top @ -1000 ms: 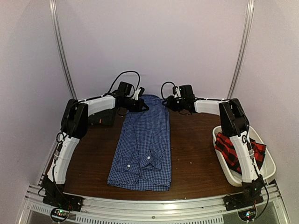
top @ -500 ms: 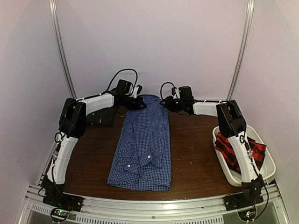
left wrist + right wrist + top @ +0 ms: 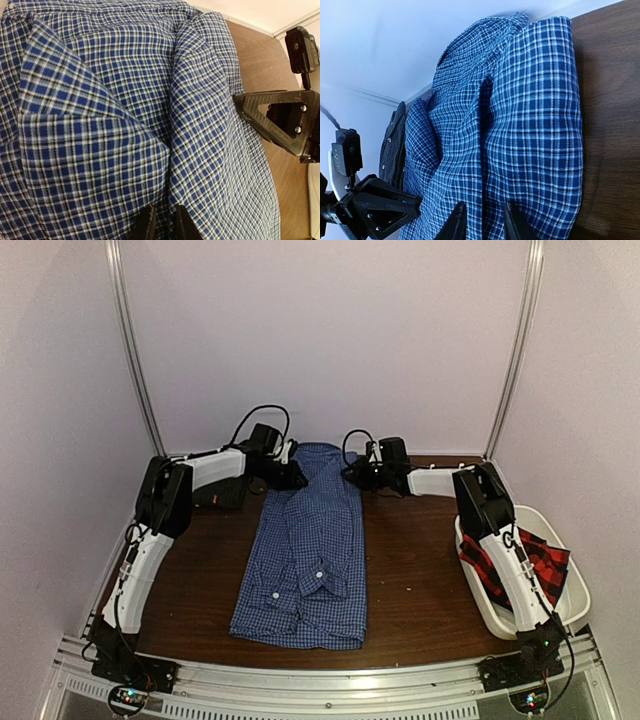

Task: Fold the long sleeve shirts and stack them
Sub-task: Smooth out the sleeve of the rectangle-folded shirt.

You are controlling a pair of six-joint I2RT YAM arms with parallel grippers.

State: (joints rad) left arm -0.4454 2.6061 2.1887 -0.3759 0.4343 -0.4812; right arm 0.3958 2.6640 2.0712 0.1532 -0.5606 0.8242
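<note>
Creeping toward the near edge, the left gripper (image 3: 289,476) straddles a fold at the far end of the blue shirt (image 3: 305,560), tips narrowly apart; the shirt lies folded lengthwise on the table (image 3: 420,560). The right gripper (image 3: 352,472) has moved in and straddles the opposite edge likewise; I cannot tell whether either pinches cloth. The plaid shirt (image 3: 545,558) sits in the tub (image 3: 497,618), far right.

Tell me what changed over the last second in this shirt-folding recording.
The left hand and right hand both shifted slightly toward the near edge, over the far end of the blue fine-check gingham shirt; the right arm's elbow swung inward. Each hand straddles the cloth, but a grip isn't clear. The shirt, the red-and-black plaid shirt and its white plastic tub stayed put.
</note>
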